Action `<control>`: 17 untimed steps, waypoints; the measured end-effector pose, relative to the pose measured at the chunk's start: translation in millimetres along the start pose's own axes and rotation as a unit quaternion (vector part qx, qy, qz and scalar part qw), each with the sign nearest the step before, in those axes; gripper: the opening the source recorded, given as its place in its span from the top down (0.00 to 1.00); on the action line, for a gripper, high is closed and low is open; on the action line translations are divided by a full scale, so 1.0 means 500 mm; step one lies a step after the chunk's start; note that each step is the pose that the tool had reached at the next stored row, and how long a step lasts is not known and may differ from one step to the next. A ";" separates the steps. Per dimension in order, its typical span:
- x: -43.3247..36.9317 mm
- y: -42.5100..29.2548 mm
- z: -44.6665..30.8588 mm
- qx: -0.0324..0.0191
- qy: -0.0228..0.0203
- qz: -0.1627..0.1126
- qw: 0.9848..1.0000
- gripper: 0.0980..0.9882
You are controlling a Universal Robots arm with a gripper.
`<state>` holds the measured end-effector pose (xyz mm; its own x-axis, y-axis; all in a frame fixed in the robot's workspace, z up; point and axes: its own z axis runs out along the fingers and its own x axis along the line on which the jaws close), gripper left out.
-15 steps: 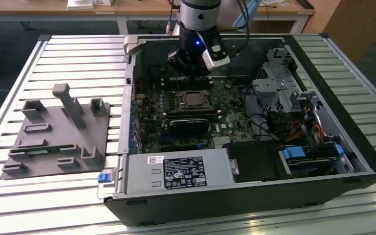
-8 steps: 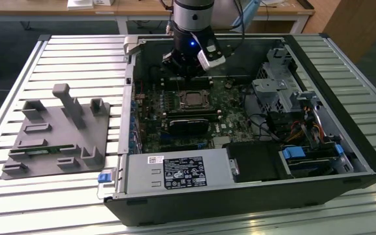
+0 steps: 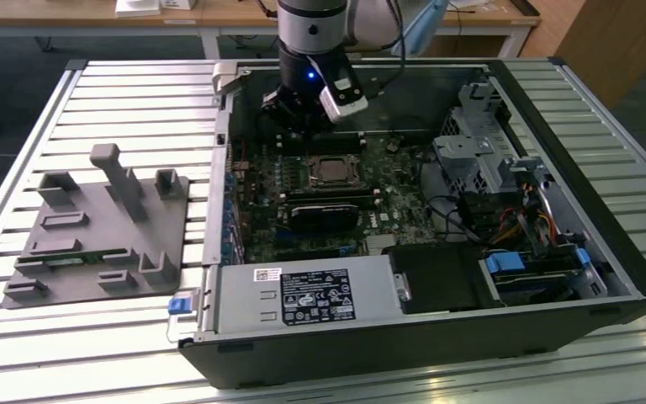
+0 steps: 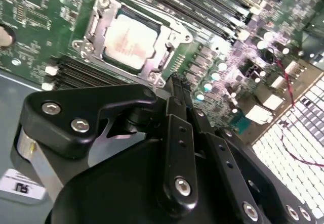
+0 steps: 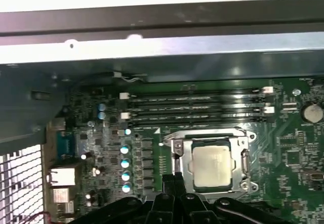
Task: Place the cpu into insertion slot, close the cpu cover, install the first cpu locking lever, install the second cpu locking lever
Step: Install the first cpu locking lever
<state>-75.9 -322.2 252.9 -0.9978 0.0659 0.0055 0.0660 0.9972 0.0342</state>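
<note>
The cpu is a silvery square chip lying in the insertion slot on the green board inside the open computer case. In both wrist views the cpu shows through the window of the cpu cover, which lies flat over it. My gripper hangs just above the board, beyond the socket toward the case's back wall. Its black fingers are pressed together with nothing between them, and the tips point at the socket's edge.
A grey fixture plate with upright blocks stands at the exterior view's left. Inside the case are a black block near the socket, a power supply, a drive cage and long memory slots.
</note>
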 end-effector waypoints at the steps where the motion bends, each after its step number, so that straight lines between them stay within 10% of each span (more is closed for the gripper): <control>1: 0.004 0.000 0.000 0.000 0.000 0.000 1.000 0.99; 7: 0.029 0.005 0.000 0.000 -0.002 0.000 1.000 0.99; 17: 0.040 0.054 0.002 0.000 -0.005 0.000 1.000 0.99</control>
<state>-93.9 -294.2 252.9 -0.9978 0.0659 -0.0042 0.0657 0.9972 0.0351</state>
